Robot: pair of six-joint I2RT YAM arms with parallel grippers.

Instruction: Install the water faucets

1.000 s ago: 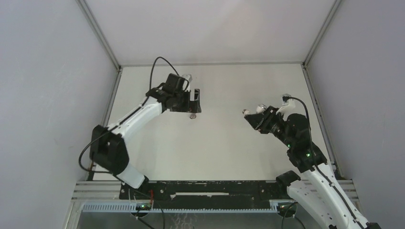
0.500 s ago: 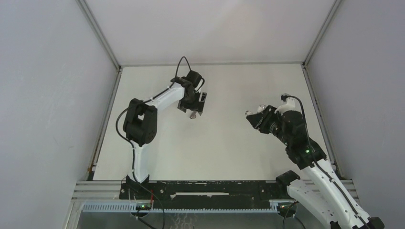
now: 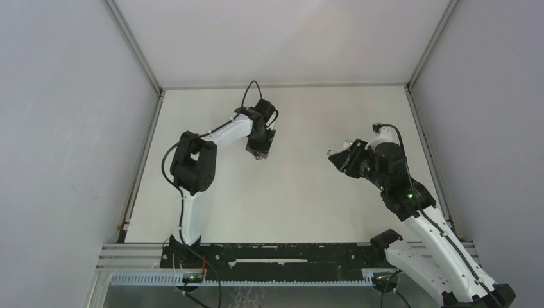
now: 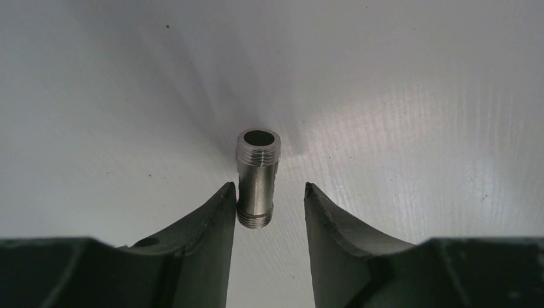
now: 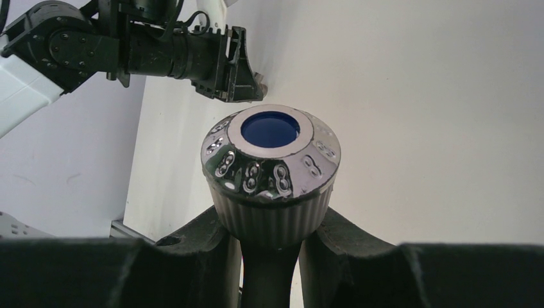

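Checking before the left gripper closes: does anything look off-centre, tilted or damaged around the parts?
Only one thing: the metal fitting sits off-centre in the left gripper, against one finger with a gap to the other. The chrome knob in the right gripper looks squarely held. No damage shows.

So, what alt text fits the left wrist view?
A grey metal fitting with threaded ends stands upright on the white table, between the two dark fingers of the left gripper. One finger is almost against it; the other stands clear.
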